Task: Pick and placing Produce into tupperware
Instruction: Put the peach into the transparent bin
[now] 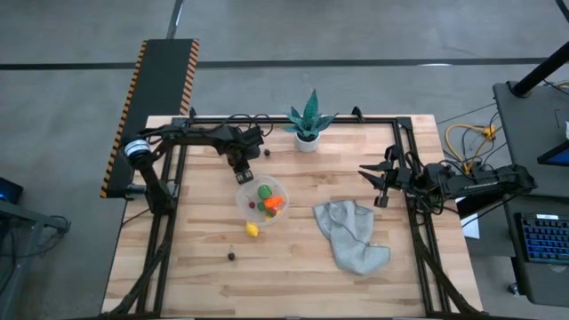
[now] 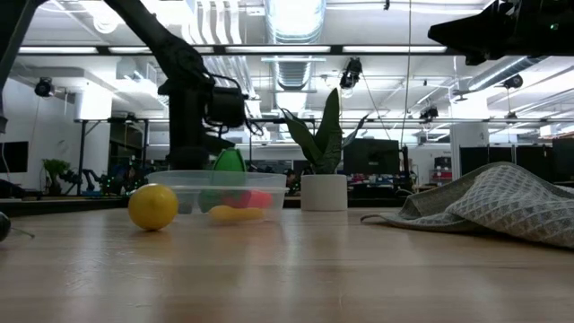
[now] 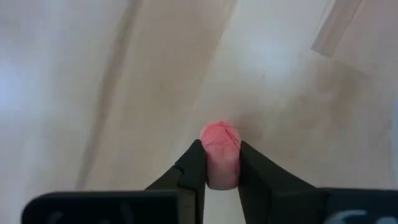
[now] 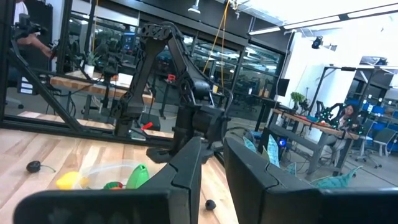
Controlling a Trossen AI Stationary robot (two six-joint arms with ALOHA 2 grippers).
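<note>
Left gripper: the left gripper [image 3: 219, 163] hangs low over the wooden table [image 1: 293, 276], just beside the back rim of the tupperware [image 1: 261, 200], on the side toward the plant.
Left gripper's hold: its two fingers [image 3: 194, 167] are clenched on a pink piece of produce [image 3: 220, 152], which sits pinched between the tips; bare wood lies right under it, though whether it touches the table I cannot tell.
Right gripper: the right gripper [image 1: 378, 182] waits above the table's right edge, well apart from the container, its fingers nearly together with nothing between them.
Tupperware: it stands near the middle of the table, left of the grey cloth [image 1: 349, 233], upright and uncovered.
Inside it: a green piece [image 1: 265, 191], an orange piece [image 1: 272, 203] and some red show through the clear wall.
Loose produce: a yellow piece [image 1: 252, 230] lies on the table just beside the container's front rim; a small dark piece [image 1: 231, 255] lies farther toward the front edge, and another dark one [image 1: 268, 151] sits near the plant.
Plant: a spiky green plant in a white pot [image 1: 308, 140] stands at the back of the table.
</note>
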